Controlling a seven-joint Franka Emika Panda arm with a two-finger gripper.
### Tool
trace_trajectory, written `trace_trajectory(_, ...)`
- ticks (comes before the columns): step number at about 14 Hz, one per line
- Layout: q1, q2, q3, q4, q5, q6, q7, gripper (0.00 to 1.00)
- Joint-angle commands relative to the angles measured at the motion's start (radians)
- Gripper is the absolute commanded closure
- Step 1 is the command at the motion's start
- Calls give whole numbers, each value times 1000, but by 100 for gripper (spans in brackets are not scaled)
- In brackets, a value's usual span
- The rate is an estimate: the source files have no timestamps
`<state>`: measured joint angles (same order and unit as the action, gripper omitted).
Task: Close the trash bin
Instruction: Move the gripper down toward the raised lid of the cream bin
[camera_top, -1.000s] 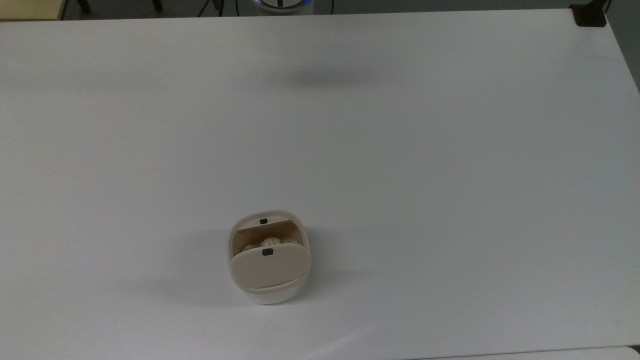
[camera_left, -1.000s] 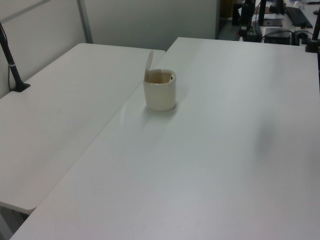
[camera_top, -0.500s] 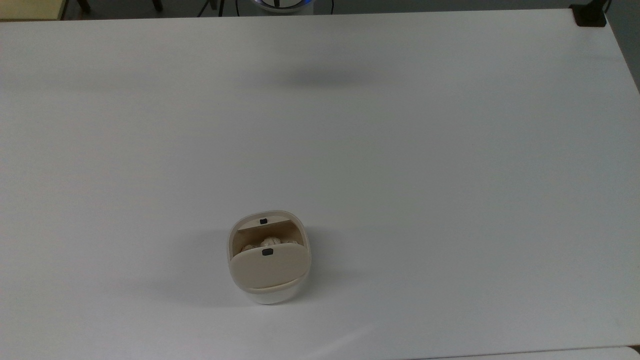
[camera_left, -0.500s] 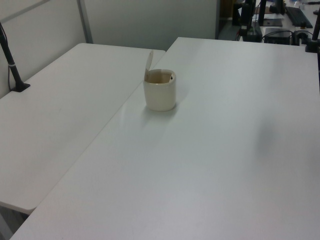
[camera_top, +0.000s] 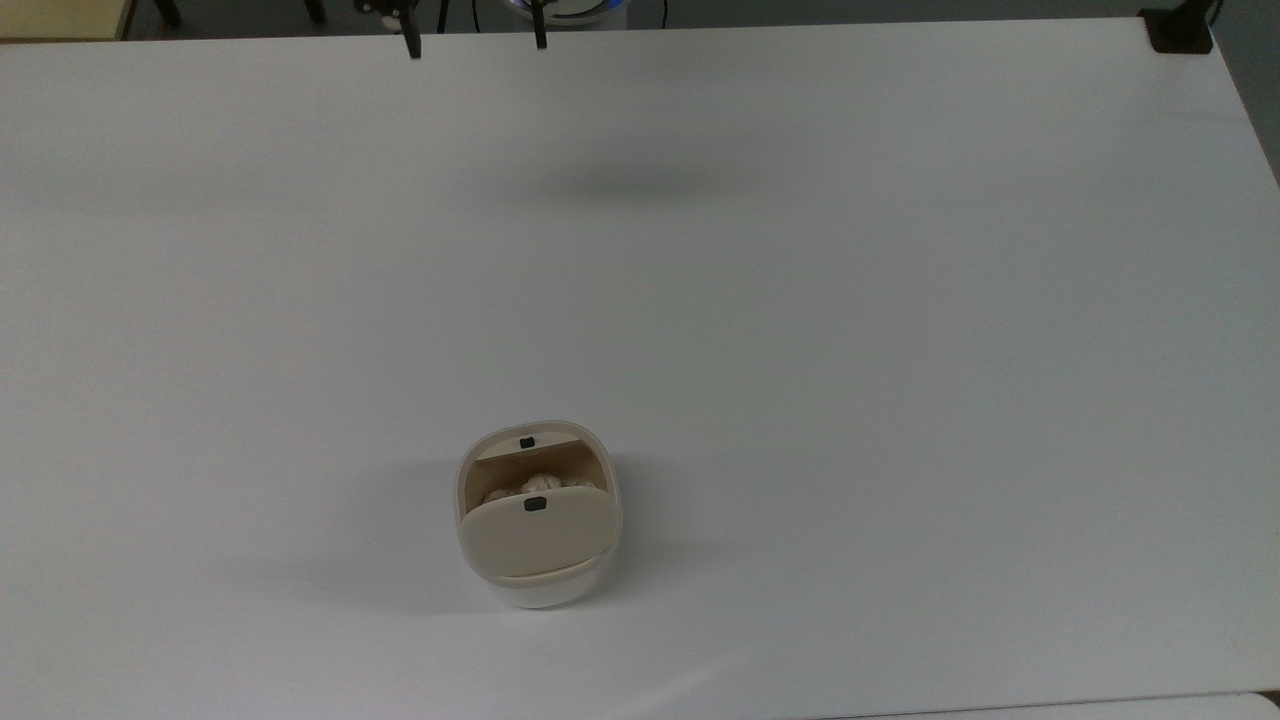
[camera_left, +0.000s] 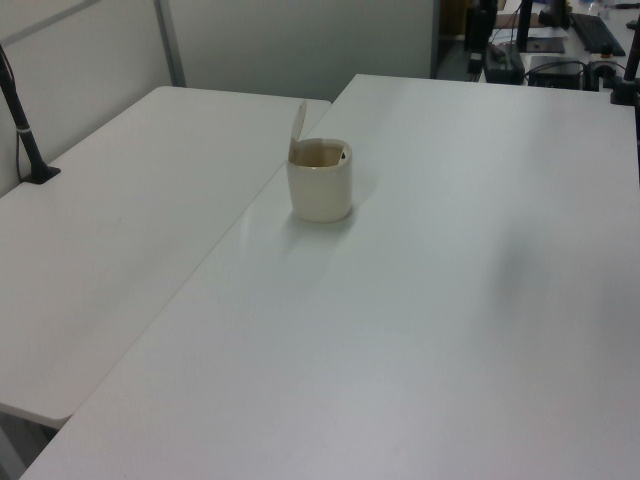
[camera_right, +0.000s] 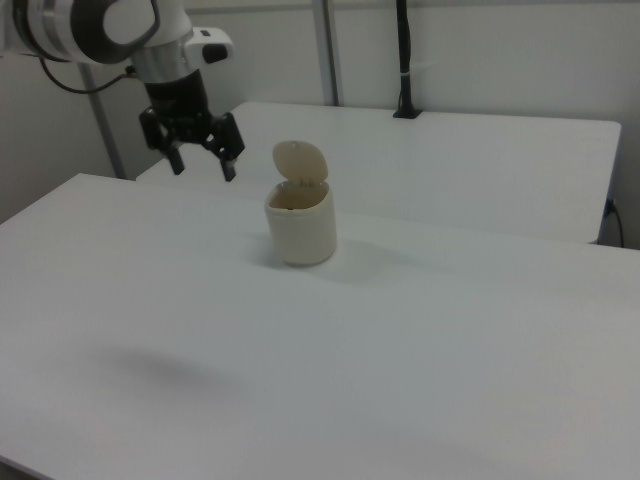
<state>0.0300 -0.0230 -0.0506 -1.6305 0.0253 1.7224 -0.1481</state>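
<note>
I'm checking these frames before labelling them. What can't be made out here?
- Trash bin contents: in the top view the raised lid covers most of the opening; only pale crumpled lumps show.
- Lid hinge: hidden behind the lid in the right view.
- Gripper: in the top view the picture's upper edge cuts it off, leaving two dark fingertips.
- How high the gripper hangs above the table: unclear.

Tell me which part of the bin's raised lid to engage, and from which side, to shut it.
Engage the lid at its free top edge, far from the hinge. It stands nearly upright over the trash bin, hinged at the bottom in the top view. A push on its outer face should swing it over the opening. The open tool hangs apart from it.
</note>
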Motion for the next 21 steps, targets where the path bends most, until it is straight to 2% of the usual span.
trace_trajectory(1, -7, 75, 0, 38, -18, 171, 68, 26)
trace_trajectory(3, -1, 118, 1, 38, -41, 316, 155, 54)
trace_trajectory(4, 1, 144, 1, 40, -41, 380, 250, 75)
trace_trajectory(5, 1, 162, 1, 56, -41, 419, 324, 85)
trace_trajectory(7, 5, 218, 5, 118, -42, 466, 479, 97)
trace_trajectory(8, 11, 245, 5, 147, -44, 482, 557, 100)
trace_trajectory(13, 24, 325, 5, 198, -62, 626, 882, 100)
trace_trajectory(14, 24, 354, 5, 221, -64, 676, 985, 100)
trace_trajectory(16, 44, 399, -2, 259, -74, 721, 1106, 100)
trace_trajectory(19, 60, 455, -5, 290, -168, 810, 1295, 100)
trace_trajectory(21, 65, 483, -5, 290, -194, 874, 1376, 100)
